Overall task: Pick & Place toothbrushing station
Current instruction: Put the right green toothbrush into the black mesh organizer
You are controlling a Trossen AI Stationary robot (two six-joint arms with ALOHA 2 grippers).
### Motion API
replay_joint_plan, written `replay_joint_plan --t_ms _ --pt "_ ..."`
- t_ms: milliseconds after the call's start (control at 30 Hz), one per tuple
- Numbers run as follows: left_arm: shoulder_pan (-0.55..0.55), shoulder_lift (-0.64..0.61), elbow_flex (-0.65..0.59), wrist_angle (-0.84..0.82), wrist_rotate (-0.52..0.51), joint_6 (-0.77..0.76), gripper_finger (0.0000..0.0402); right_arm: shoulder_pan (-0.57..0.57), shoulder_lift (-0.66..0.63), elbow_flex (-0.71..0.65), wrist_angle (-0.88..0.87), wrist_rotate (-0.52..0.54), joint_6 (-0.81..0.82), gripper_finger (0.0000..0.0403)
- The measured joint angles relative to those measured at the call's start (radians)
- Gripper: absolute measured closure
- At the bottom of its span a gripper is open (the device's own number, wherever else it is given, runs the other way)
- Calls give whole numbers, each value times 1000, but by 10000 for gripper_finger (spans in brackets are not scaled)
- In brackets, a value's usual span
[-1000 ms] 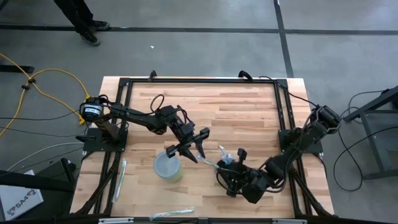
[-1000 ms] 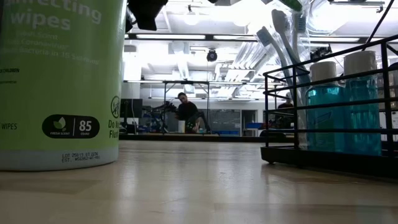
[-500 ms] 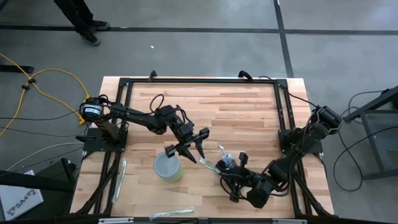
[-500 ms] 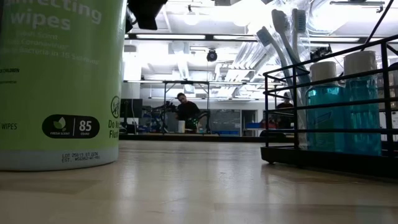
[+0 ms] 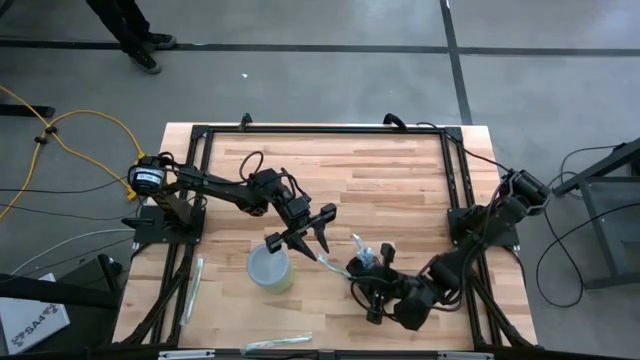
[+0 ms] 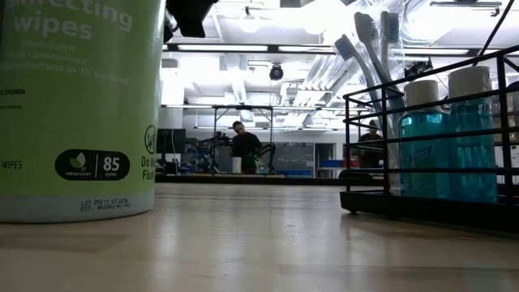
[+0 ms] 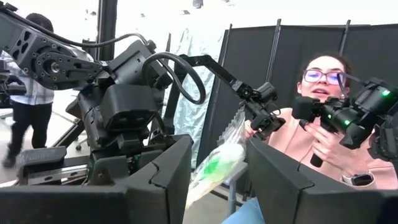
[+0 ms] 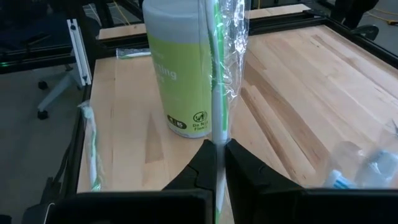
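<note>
The toothbrushing station (image 6: pixel 349 146), a black wire-frame rack holding blue liquid bottles with white caps and upright toothbrushes, stands on the pale wooden slat table (image 5: pixel 400 180) towards its front right. The right gripper (image 8: pixel 217 148) sits just beside the rack, on the side facing the tall pale-green cylindrical wipes canister (image 5: pixel 270 268). Its two dark fingers are pinched tight on a wrapped toothbrush (image 8: pixel 216 74), green and white in clear plastic film, which points away from the rack towards the canister. The station's toothbrush heads show as a blur at the edge of the right wrist view.

The left gripper (image 5: pixel 312 245) hovers between canister and station, near the rack but apart from it. Its jaws stand spread, with the free end of the wrapped toothbrush between them; whether they touch it I cannot tell.
</note>
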State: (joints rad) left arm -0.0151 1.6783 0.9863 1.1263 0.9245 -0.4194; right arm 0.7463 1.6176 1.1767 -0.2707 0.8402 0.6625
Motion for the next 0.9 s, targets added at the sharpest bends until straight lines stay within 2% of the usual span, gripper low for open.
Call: replay_joint_plan --t_ms 267,733,900 --pt "0 0 0 0 9 0 284 -9 0 0 6 -13 -5 395" --pt "0 0 0 2 17 3 377 -9 0 0 6 -15 -5 396" --pt "0 0 0 2 16 3 394 -9 0 0 6 -22 -4 396"
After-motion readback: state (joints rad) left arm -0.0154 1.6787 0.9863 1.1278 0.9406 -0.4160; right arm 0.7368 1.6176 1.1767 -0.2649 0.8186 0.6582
